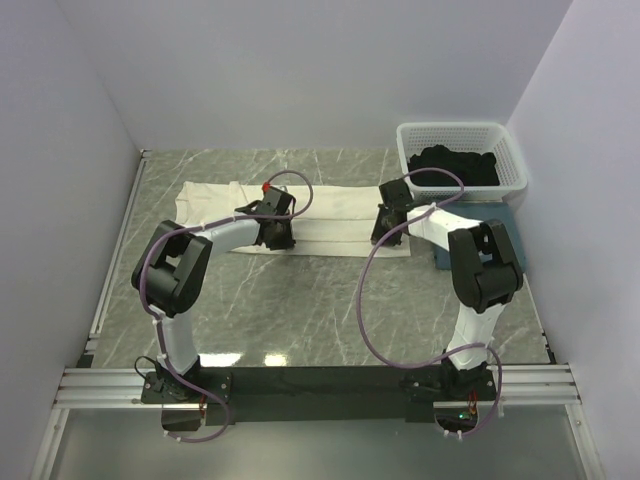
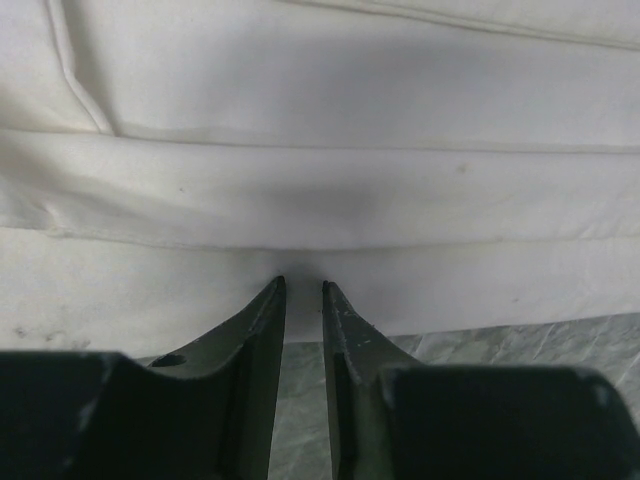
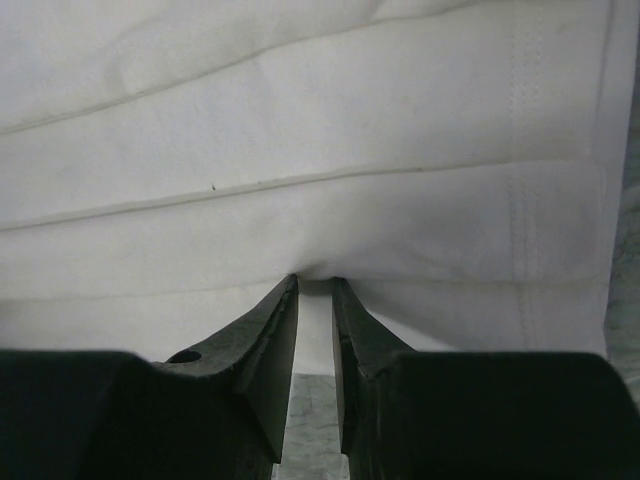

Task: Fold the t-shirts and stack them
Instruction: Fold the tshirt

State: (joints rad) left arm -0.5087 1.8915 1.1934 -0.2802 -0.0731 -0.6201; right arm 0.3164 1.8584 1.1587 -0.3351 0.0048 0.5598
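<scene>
Cream-white t-shirt [image 1: 335, 215]: left gripper [image 2: 302, 283] and right gripper [image 3: 315, 282] were at a fold in from its near edge, jaws nearly closed; they needed to lift evenly together.

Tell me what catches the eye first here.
A long folded cream-white t-shirt lies across the middle of the marble table. The left gripper and right gripper are each at a fold in from its near edge. A white basket in the far right corner holds a black t-shirt.

The t-shirt [image 1: 330, 215] is cream-white; the table [image 1: 300, 310] grey-green, pale-veined like marble; the lattice basket [image 1: 512, 150] white; its cloth [image 1: 455, 165] black, possibly a shirt; nearby fabric [image 1: 500, 213] slate-blue.
</scene>
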